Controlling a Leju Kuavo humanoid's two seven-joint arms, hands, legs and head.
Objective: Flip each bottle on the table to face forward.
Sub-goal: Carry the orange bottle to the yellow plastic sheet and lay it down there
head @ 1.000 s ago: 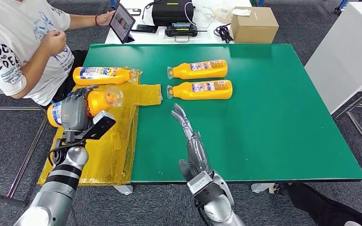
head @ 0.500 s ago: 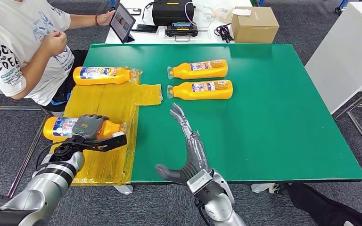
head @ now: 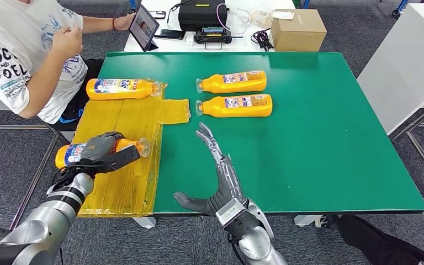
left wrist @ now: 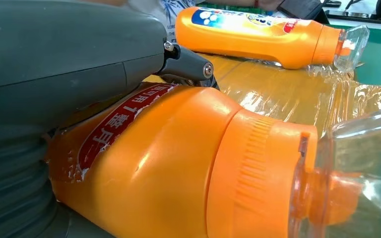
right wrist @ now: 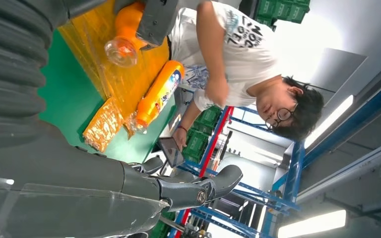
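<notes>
- Here we see our left hand (head: pixel 104 150) wrapped around an orange bottle (head: pixel 77 153), fingers closed over its middle, the bottle lying sideways above a yellow plastic sheet (head: pixel 127 118) at the table's near left corner.
- Its clear cap (head: pixel 142 146) sticks out past the fingertips, pointing toward the green table (head: pixel 309 154); the labelled base sticks out the other side, past the sheet's edge.
- Our right hand (head: pixel 216 168) holds nothing, fingers stretched straight and thumb spread, hovering over the green surface well apart from every bottle.
- A second bottle (head: pixel 122 88) lies beyond our left fingers on the far end of the sheet; two more bottles (head: pixel 233 81) lie side by side beyond the right fingertips.
- Risk, as we judge it: the body is smooth and rounded, so it could roll or slip inside the grip while we turn it, ending label-down.
- The base overhangs the table edge; loosening the grip here could drop it to the floor.
- The crinkled sheet may let the bottle slide or roll once set down.
- A person (head: pixel 22 49) sits close beyond the left hand, near enough for a swinging arm to concern us.
</notes>
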